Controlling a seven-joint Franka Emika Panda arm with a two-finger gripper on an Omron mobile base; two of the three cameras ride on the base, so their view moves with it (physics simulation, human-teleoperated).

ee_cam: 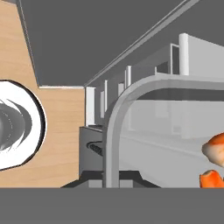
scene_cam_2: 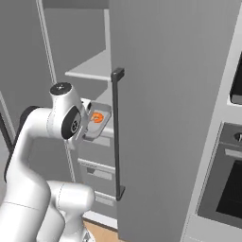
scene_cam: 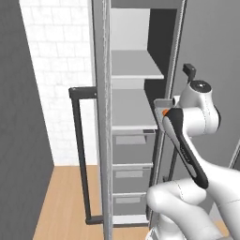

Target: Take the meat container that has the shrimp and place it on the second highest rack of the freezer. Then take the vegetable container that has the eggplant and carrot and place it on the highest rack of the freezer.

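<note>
The meat container [scene_cam_2: 99, 124] is a shallow grey tray with the small orange shrimp [scene_cam_2: 97, 117] lying in it. My gripper [scene_cam_2: 87, 128] is shut on its near rim. The tray hangs at the front right of the freezer [scene_cam: 104, 140], level with the lower of its two light-grey shelves [scene_cam: 131, 112]; I cannot tell whether it touches that shelf. In the hand view the tray's curved rim [ee_cam: 131, 94] arches close in front, with the shrimp [ee_cam: 215, 148] at the right edge. The upper shelf [scene_cam: 136, 70] is bare. The vegetable container, eggplant and carrot are out of view.
The freezer door stands open to the left, its long black bar handle [scene_cam: 78, 154] on the outer left side. Grey drawers [scene_cam: 132, 146] sit under the shelves. A tall grey door with a black handle [scene_cam_2: 116, 132] stands close on the right, and an oven [scene_cam_2: 227, 184] beyond it.
</note>
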